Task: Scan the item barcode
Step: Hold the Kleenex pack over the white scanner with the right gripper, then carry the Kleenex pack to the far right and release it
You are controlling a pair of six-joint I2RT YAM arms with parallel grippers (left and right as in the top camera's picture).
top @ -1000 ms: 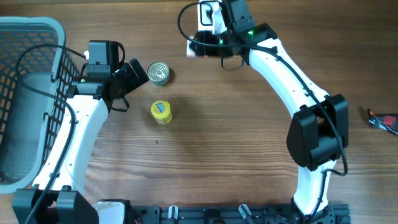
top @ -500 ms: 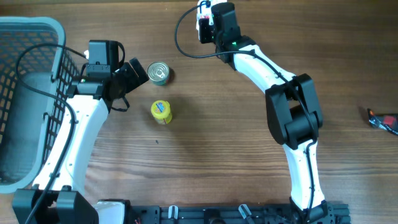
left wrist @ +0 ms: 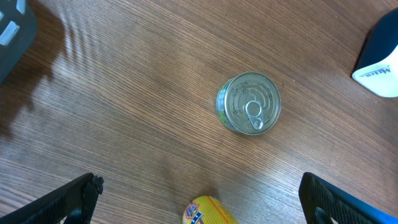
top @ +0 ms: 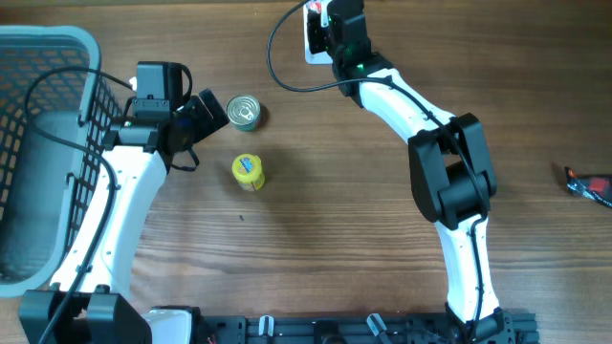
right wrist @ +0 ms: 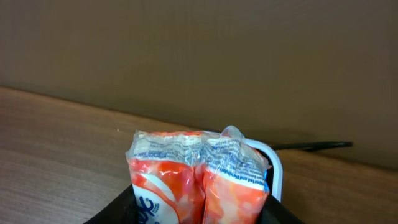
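Swinging in since a second ago, my right pincer (top: 325, 27) sits at the far edge of the tabletop (top: 335, 229), clamped on the orange packet (right wrist: 199, 177); left pincer (top: 208, 110) hangs wide apart. Pickup done, I judge; next, present its barcode.

Brown wood-grain table (top: 335, 220). Silver round tin can w/ pull-tab lid (top: 244, 112) stands upright just ahead of left gripper (top: 216, 111). Small yellow container w/ blue print (top: 249, 172) lies near that gripper, off to one side, apart from can. Grey plastic mesh basket (top: 57, 43) sits behind it. Small red-and-black item (top: 588, 184) is well apart from right gripper (top: 320, 24), too small to ID.
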